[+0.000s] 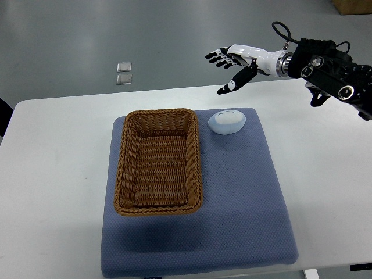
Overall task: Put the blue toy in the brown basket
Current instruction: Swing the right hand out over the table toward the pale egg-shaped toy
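Insp. notes, top view. Right hand [232, 64] enters from the picture's right edge and sits raised over the far edge of the white table [52, 174], above and beyond the work area. Fingers spread wide, thumb dropped away from the palm, nothing held. Left arm not visible.

Blue toy [226, 121]: pale, rounded, egg-like, resting on the far right part of the blue mat [244, 203], just beside the top right corner of the brown basket [160, 161] but apparently not touching it; gap is narrow and hard to confirm from this angle. Basket is empty, wicker, long side running away from the robot. Two small clear tiles [124, 72] lie on the floor beyond the table, irrelevant to the job.

Status, by judgement: approach stage, grasp not yet made, toy untouched.

Risks from here:
- Toy is smooth and rounded. Off-centre finger closure would likely squirt it sideways or roll it across the mat.
- Toy sits close to the basket rim. Fingers coming down on the left side could catch the wicker and shove or tip the basket.
- Basket is light and unsecured; a knock would likely shift it on the mat and spoil the drop.
- Early release near the rim could bounce the toy back out.
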